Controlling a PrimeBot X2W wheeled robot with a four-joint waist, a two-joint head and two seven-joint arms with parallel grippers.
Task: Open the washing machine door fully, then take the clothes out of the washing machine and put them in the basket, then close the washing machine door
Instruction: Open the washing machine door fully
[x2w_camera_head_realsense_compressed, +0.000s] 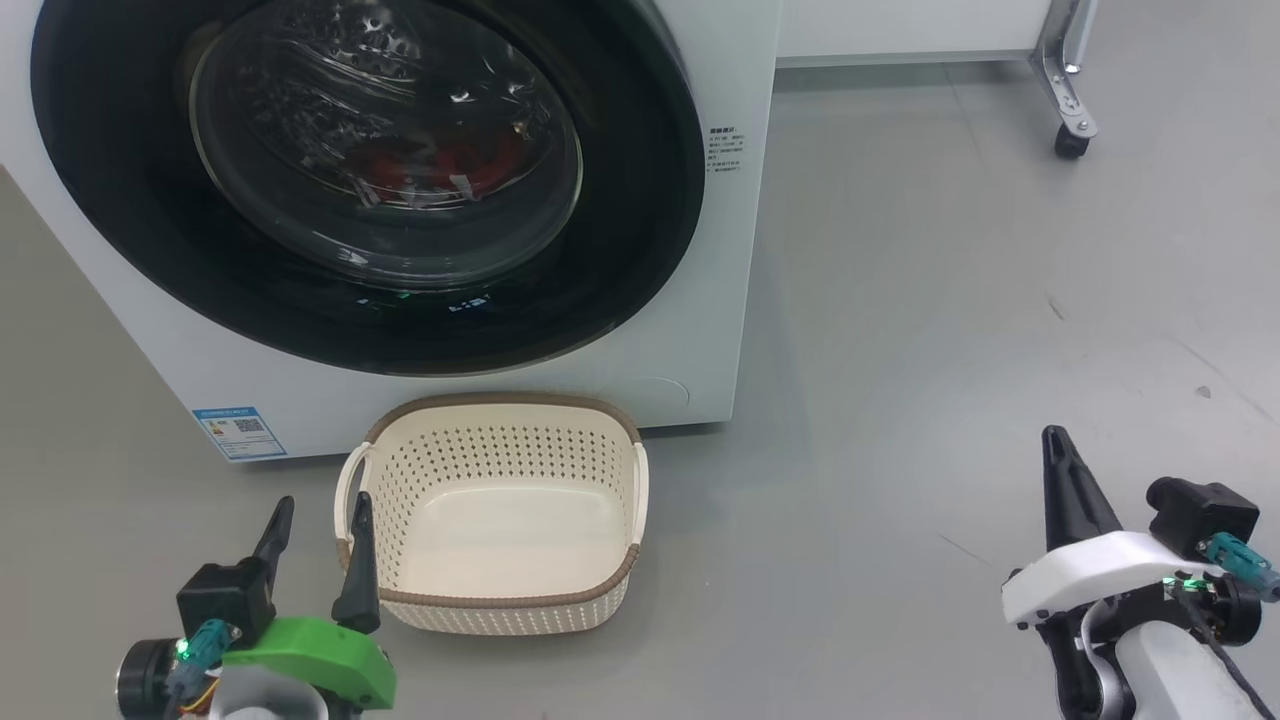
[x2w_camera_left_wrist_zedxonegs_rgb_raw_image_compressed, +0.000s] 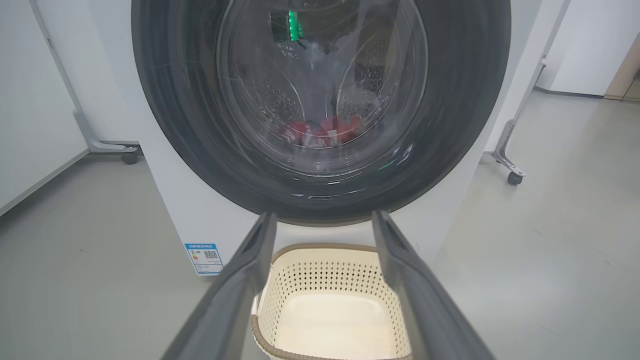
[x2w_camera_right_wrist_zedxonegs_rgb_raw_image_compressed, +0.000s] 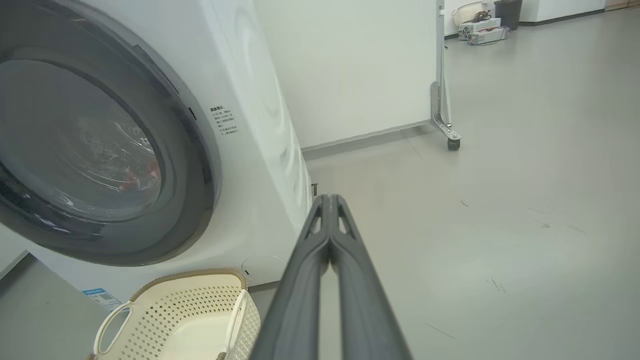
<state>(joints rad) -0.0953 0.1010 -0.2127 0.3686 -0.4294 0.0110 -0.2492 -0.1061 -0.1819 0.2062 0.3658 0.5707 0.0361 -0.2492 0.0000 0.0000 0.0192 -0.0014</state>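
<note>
The washing machine (x2w_camera_head_realsense_compressed: 735, 300) stands on the grey floor (x2w_camera_head_realsense_compressed: 900, 350). The top edge of the head view cuts off its upper part. The washing machine door (x2w_camera_head_realsense_compressed: 640, 220) is shut, with its black rim lying flat against the white front (the top of the rim is likewise cut off). The clothes (x2w_camera_head_realsense_compressed: 430, 165) lie inside, low in the drum. Through the bulging glass they read as a red patch with a little pale fabric, and glare and reflections blur them, so no single garment or print can be made out. A blue label sticker (x2w_camera_head_realsense_compressed: 238, 432) sits at the machine's lower left front corner, and small print (x2w_camera_head_realsense_compressed: 725, 150) just right of the door is too fine to read. The basket (x2w_camera_head_realsense_compressed: 500, 402) rests on the floor just in front of the machine, below the door. Its cream bottom is bare and its near wall is cut off in both wrist views. The left pincer (x2w_camera_head_realsense_compressed: 325, 500) hangs just beside the basket's left handle with its fingers apart, gripping nothing. From the left wrist view the basket shows between the two fingers. The right pincer (x2w_camera_right_wrist_zedxonegs_rgb_raw_image_compressed: 329, 198) hangs over bare floor well to the right of the basket and machine, its fingers pressed together with nothing between them. In the head view it appears as one dark spike. A wheeled metal leg (x2w_camera_head_realsense_compressed: 1068, 100) stands on the floor beyond the machine, and what it supports is a white panel.
</note>
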